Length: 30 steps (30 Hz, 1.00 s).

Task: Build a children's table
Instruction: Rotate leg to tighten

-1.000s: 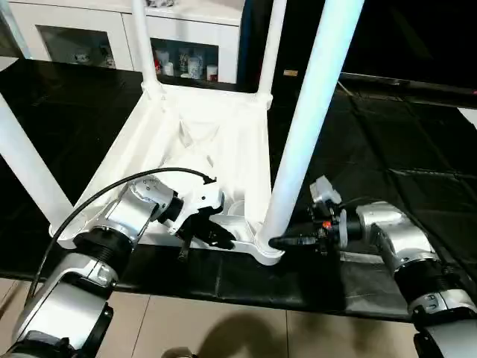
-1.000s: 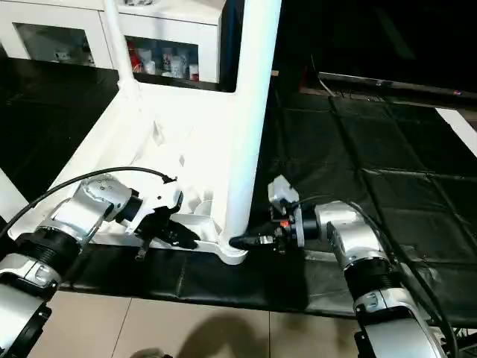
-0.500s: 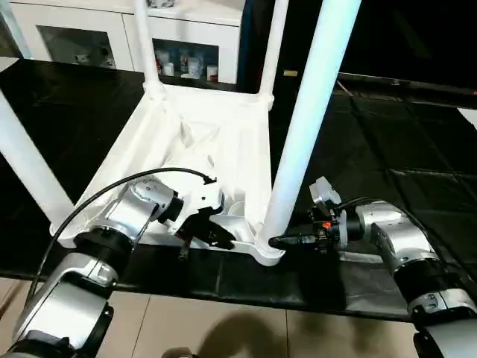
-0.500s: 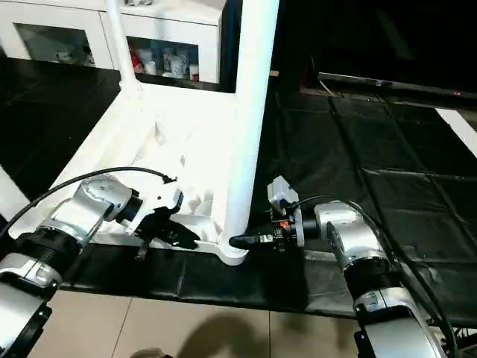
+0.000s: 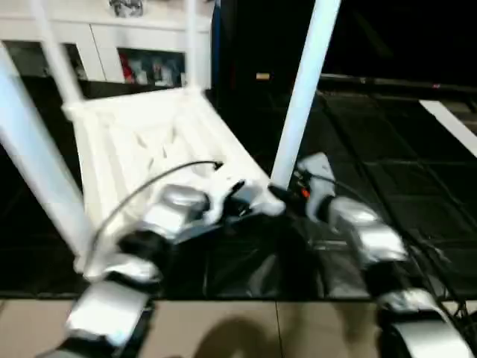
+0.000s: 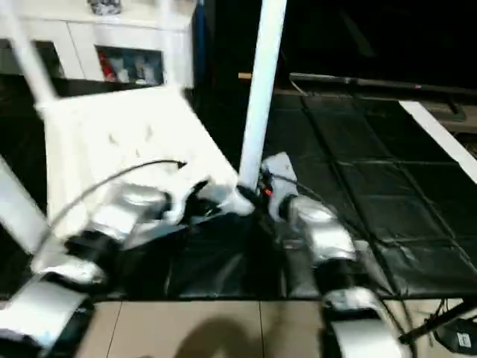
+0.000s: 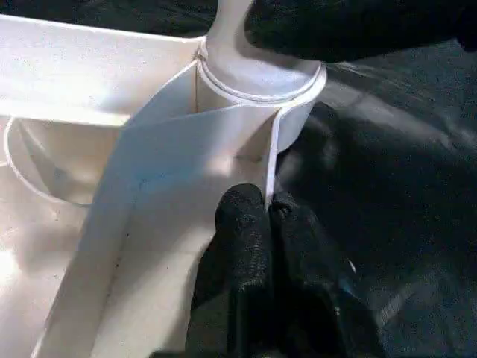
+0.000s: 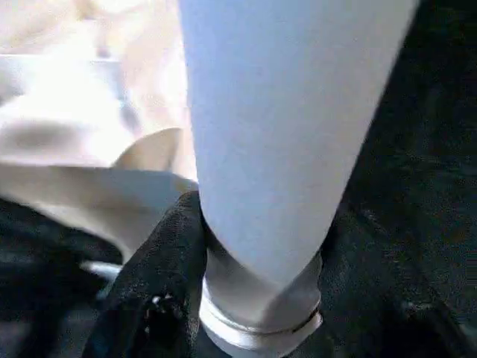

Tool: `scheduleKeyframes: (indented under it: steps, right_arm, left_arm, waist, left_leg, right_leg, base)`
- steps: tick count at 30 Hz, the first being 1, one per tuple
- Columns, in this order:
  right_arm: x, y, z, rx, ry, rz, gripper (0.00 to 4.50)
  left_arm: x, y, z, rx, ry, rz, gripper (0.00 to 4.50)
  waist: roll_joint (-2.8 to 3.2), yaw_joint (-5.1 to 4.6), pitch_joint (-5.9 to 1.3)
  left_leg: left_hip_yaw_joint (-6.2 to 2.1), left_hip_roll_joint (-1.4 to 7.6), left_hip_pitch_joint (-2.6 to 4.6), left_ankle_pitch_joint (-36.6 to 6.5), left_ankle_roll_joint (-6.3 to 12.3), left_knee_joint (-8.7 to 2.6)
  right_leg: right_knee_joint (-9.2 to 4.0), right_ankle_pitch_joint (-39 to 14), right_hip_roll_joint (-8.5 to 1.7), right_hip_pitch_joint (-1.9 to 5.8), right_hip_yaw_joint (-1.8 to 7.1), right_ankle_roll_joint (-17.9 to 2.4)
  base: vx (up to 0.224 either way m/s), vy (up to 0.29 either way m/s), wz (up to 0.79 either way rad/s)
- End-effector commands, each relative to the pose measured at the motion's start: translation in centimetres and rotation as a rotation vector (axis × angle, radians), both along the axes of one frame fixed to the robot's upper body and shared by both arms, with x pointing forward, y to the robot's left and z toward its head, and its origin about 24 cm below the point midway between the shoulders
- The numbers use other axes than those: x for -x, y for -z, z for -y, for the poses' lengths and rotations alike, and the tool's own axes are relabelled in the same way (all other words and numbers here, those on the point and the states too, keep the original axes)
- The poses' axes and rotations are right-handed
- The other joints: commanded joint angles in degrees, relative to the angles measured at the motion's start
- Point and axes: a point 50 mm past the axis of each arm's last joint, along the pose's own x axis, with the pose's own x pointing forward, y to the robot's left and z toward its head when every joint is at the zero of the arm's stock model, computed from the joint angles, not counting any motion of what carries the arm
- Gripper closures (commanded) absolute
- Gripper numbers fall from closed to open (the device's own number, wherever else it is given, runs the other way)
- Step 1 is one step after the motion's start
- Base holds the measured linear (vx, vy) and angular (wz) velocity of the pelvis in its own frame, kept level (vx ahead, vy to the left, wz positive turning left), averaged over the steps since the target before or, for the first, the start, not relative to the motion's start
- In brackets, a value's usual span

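The white children's table lies upside down on the black mat, ribbed underside (image 5: 141, 142) facing up and its legs standing upward. My left gripper (image 7: 268, 212) is shut on the thin rim wall beside the near right corner socket (image 7: 261, 74); it also appears as the left gripper (image 5: 242, 203) in the left eye view. My right gripper (image 8: 261, 253) is shut around the foot of the leg (image 5: 302, 89) in that socket, one black finger (image 8: 160, 283) pressed against its side. Another leg (image 5: 37, 171) rises at the near left.
A white cabinet with glass doors (image 5: 112, 63) stands behind the table. The black mat (image 5: 387, 142) stretches to the right, with a white strip (image 5: 447, 123) at its far edge. Tiled floor (image 5: 246, 328) lies in front. A black cable (image 6: 447, 328) runs at the bottom right.
The whole picture has swung and blurred, so the camera has moved. Both grippers keep their holds at the same table corner, which now sits higher in the picture.
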Motion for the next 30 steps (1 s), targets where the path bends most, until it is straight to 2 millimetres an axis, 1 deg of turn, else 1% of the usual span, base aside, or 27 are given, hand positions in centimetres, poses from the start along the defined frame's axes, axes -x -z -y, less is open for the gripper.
scheduleKeyframes:
  steps: [1, 3, 4, 5, 7, 8, 9, 10, 11, 12, 13, 15, 16, 17, 18, 19, 20, 21, 22, 23, 24, 26, 27, 28, 29, 30]
  right_arm:
    - [1.6, 1.7, -5.1, -0.016, -0.178, -0.093, 2.57]
    - [1.6, 1.5, -5.5, -0.035, -0.164, -0.093, 2.57]
    - [1.6, 1.5, -5.5, -0.036, -0.161, -0.094, 2.23]
    - [1.6, 1.4, -5.5, -0.036, -0.155, -0.089, 2.23]
    - [1.6, 1.3, -5.4, -0.039, -0.15, -0.08, 1.83]
    - [1.6, 1.3, -5.4, -0.039, -0.15, -0.079, 1.83]
    - [1.7, 1.3, -5.3, -0.038, -0.151, -0.077, 1.78]
    - [1.7, 1.3, -5.2, -0.044, -0.157, -0.071, 1.54]
    - [1.7, 1.3, -5.0, -0.045, -0.155, -0.068, 1.42]
    - [1.7, 1.2, -4.8, -0.05, -0.161, -0.059, 1.42]
    - [1.7, 1.1, -4.6, -0.054, -0.165, -0.051, 1.36]
    - [1.7, 0.9, -3.8, -0.067, -0.18, -0.035, 1.21]
    - [1.7, 0.8, -3.4, -0.076, -0.194, -0.023, 1.08]
    - [1.7, 0.6, -2.9, -0.088, -0.208, -0.013, 0.96]
    - [1.7, 0.6, -2.7, -0.089, -0.207, -0.014, 0.86]
    - [1.7, 0.4, -2.1, -0.092, -0.225, -0.001, 0.77]
    - [1.8, 0.2, -1.8, -0.093, -0.242, 0.01, 0.77]
    - [1.8, 0.1, -1.3, -0.09, -0.263, 0.018, 0.59]
    - [1.8, -0.1, -0.9, -0.087, -0.279, 0.023, 0.48]
    - [1.9, -0.2, -0.4, -0.08, -0.312, 0.036, 0.43]
    - [2.1, -0.5, 0.5, -0.045, -0.392, 0.072, 0.38]
    - [2.4, -0.8, 1.5, -0.055, -0.452, 0.08, 0.15]
    - [2.5, -0.9, 1.9, -0.06, -0.481, 0.081, 0.15]
    - [2.5, -0.9, 2.1, -0.055, -0.498, 0.082, 0.15]
    - [2.6, -1.0, 2.4, -0.056, -0.529, 0.081, 0.15]
    - [2.8, -1.1, 2.7, -0.066, -0.564, 0.077, 0.15]
  left_arm:
    - [0.2, -1.0, 3.6, 0.082, 0.027, 0.032, 4.5]
    - [0.1, -1.2, 3.8, 0.073, 0.019, 0.045, 4.5]
    - [0.1, -1.2, 3.8, 0.072, 0.018, 0.046, 4.5]
    - [0.0, -1.2, 3.7, 0.063, 0.018, 0.052, 4.5]
    - [-0.1, -1.3, 3.2, 0.046, 0.019, 0.063, 4.5]
    - [-0.1, -1.3, 3.2, 0.045, 0.021, 0.064, 4.5]
    - [-0.1, -1.3, 3.1, 0.042, 0.026, 0.067, 4.5]
    - [-0.1, -1.3, 2.7, 0.042, 0.046, 0.06, 4.5]
    - [-0.1, -1.3, 2.4, 0.039, 0.058, 0.058, 4.5]
    - [0.0, -1.3, 2.2, 0.034, 0.071, 0.06, 4.5]
    - [0.0, -1.4, 2.0, 0.028, 0.08, 0.063, 4.5]
    - [0.1, -1.4, 1.3, 0.018, 0.113, 0.058, 4.5]
    - [0.1, -1.4, 1.0, 0.016, 0.121, 0.053, 4.5]
    - [0.1, -1.4, 0.6, 0.014, 0.14, 0.058, 4.5]
    - [0.1, -1.5, 0.5, 0.014, 0.15, 0.062, 4.5]
    - [0.2, -1.4, 0.1, 0.013, 0.17, 0.054, 4.5]
    - [0.3, -1.3, -0.1, 0.011, 0.176, 0.043, 4.5]
    - [0.4, -1.2, -0.6, 0.0, 0.193, 0.032, 4.5]
    - [0.5, -1.0, -0.9, -0.009, 0.206, 0.025, 4.5]
    - [0.6, -1.0, -1.2, -0.02, 0.23, 0.026, 4.5]
    - [0.8, -0.9, -1.8, -0.026, 0.272, 0.02, 4.5]
    - [1.1, -1.0, -2.4, -0.025, 0.337, 0.015, 4.5]
    - [1.3, -1.0, -2.7, -0.034, 0.364, 0.006, 4.5]
    - [1.4, -1.0, -2.9, -0.04, 0.385, 0.009, 4.5]
    - [1.5, -1.1, -3.2, -0.045, 0.416, 0.005, 4.5]
    - [1.6, -1.1, -3.5, -0.05, 0.441, -0.008, 4.5]
  waist:
    - [-0.05, -0.02, -2.88]
    - [-0.09, -0.05, -2.91]
    - [-0.06, -0.04, -2.9]
    - [-0.08, -0.08, -2.89]
    - [-0.02, -0.04, -2.91]
    - [-0.14, -0.04, -2.93]
    - [-0.12, -0.02, -2.87]
    - [-0.13, 0.04, -2.9]
    - [-0.12, 0.06, -2.91]
    - [-0.13, -0.01, -2.96]
    - [-0.12, 0.02, -2.98]
    - [-0.23, -0.04, -3.01]
    - [-0.11, 0.02, -3.05]
    - [-0.11, 0.05, -3.2]
    - [-0.14, 0.05, -3.25]
    - [0.23, 0.13, -3.34]
    - [0.11, 0.05, -3.37]
    - [0.17, 0.21, -3.46]
    - [0.15, 0.24, -3.56]
    - [0.07, 0.31, -3.57]
    - [0.11, 0.45, -3.52]
    - [0.07, 0.71, -3.47]
    - [0.16, 0.78, -3.46]
    - [0.08, 0.82, -3.45]
    - [0.16, 0.96, -3.35]
    - [0.2, 1.16, -3.39]
  left_leg:
    - [-2.31, 3.35, 0.78, -14.66, 1.38, -3.98]
    - [-2.37, 3.43, 0.69, -14.57, 1.52, -4.12]
    - [-2.35, 3.46, 0.73, -14.62, 1.56, -4.16]
    - [-2.38, 3.5, 0.69, -14.64, 1.59, -4.24]
    - [-2.32, 3.53, 0.67, -14.33, 1.66, -4.26]
    - [-2.31, 3.53, 0.66, -14.2, 1.67, -4.26]
    - [-2.3, 3.52, 0.63, -14.27, 1.75, -4.29]
    - [-2.3, 3.52, 0.61, -14.0, 1.81, -4.29]
    - [-2.29, 3.54, 0.59, -13.78, 1.79, -4.32]
    - [-2.31, 3.58, 0.51, -13.59, 1.81, -4.38]
    - [-2.28, 3.61, 0.53, -13.48, 1.86, -4.38]
    - [-2.26, 3.6, 0.37, -13.23, 1.95, -4.39]
    - [-2.27, 3.57, 0.29, -12.84, 2.08, -4.39]
    - [-2.17, 3.68, 0.08, -11.12, 2.6, -4.33]
    - [-2.14, 3.69, 0.04, -10.54, 2.82, -4.31]
    - [-2.1, 3.72, 0.07, -9.61, 3.02, -4.25]
    - [-2.05, 3.75, 0.02, -9.48, 3.18, -4.23]
    - [-1.96, 3.77, 0.05, -9.16, 3.36, -4.11]
    - [-2.03, 3.81, -0.1, -8.51, 3.55, -4.1]
    - [-1.83, 3.66, -0.3, -7.51, 4.23, -3.95]
    - [-1.84, 3.67, -0.3, -7.47, 4.33, -3.93]
    - [-1.81, 3.66, -0.31, -7.71, 4.53, -3.9]
    - [-1.83, 3.82, -0.22, -7.9, 4.64, -3.95]
    - [-1.84, 3.93, -0.26, -8.17, 4.67, -3.97]
    - [-1.75, 4.11, -0.02, -8.76, 4.38, -4.02]
    - [-1.72, 4.09, 0.07, -8.9, 4.32, -3.98]
  right_leg:
    - [-6.84, -29.79, -6.93, 1.67, 3.8, -3.44]
    - [-6.66, -28.82, -6.85, 1.71, 3.92, -3.41]
    - [-6.64, -28.45, -6.82, 1.65, 3.97, -3.51]
    - [-6.51, -27.8, -6.85, 1.69, 4.05, -3.76]
    - [-6.44, -27.05, -6.89, 1.71, 4.17, -4.04]
    - [-6.39, -26.81, -6.88, 1.72, 4.2, -4.07]
    - [-6.4, -26.87, -6.93, 1.71, 4.23, -4.16]
    - [-6.38, -26.77, -6.98, 1.76, 4.25, -4.14]
    - [-6.31, -26.36, -6.98, 1.72, 4.32, -4.23]
    - [-6.21, -25.94, -6.93, 1.83, 4.32, -4.34]
    - [-6.16, -25.35, -6.95, 1.79, 4.36, -4.5]
    - [-6.01, -24.61, -7.0, 1.93, 4.43, -4.73]
    - [-5.91, -24.0, -7.0, 2.04, 4.48, -4.8]
    - [-5.51, -20.69, -6.95, 2.17, 4.61, -5.58]
    - [-5.35, -19.45, -6.89, 2.21, 4.62, -5.95]
    - [-4.97, -16.88, -6.89, 2.26, 4.69, -7.03]
    - [-4.95, -15.95, -6.84, 2.29, 4.67, -7.5]
    - [-4.73, -14.1, -6.86, 2.4, 4.66, -8.37]
    - [-4.46, -12.92, -6.86, 2.6, 4.63, -8.7]
    - [-4.38, -11.63, -6.77, 2.66, 4.63, -9.07]
    - [-4.42, -11.68, -6.83, 2.63, 4.61, -9.1]
    - [-4.52, -12.5, -6.8, 2.63, 4.54, -8.78]
    - [-4.47, -12.68, -6.71, 2.61, 4.53, -8.87]
    - [-4.42, -12.83, -6.72, 2.56, 4.51, -8.88]
    - [-4.5, -13.57, -6.59, 2.3, 4.48, -8.99]
    - [-4.49, -13.78, -6.64, 2.3, 4.47, -9.06]
  base:
    - [0.0, 0.0, 0.0]
    - [0.0, 0.0, 0.0]
    - [0.0, 0.0, 0.0]
    - [0.0, 0.0, 0.0]
    - [0.0, 0.0, 0.0]
    - [0.0, 0.0, 0.0]
    - [0.0, 0.0, 0.0]
    - [0.0, 0.0, 0.0]
    - [0.0, 0.0, 0.0]
    - [0.0, 0.0, 0.0]
    - [0.0, 0.0, 0.0]
    - [0.0, 0.0, 0.0]
    - [0.0, 0.0, 0.0]
    - [0.0, 0.0, 0.0]
    - [0.0, 0.0, 0.0]
    - [0.0, 0.0, 0.0]
    - [0.0, 0.0, 0.0]
    - [0.0, 0.0, 0.0]
    - [0.0, 0.0, 0.0]
    - [0.0, 0.0, 0.0]
    - [0.0, 0.0, 0.0]
    - [0.0, 0.0, 0.0]
    - [0.0, 0.0, 0.0]
    - [0.0, 0.0, 0.0]
    - [0.0, 0.0, 0.0]
    - [0.0, 0.0, 0.0]
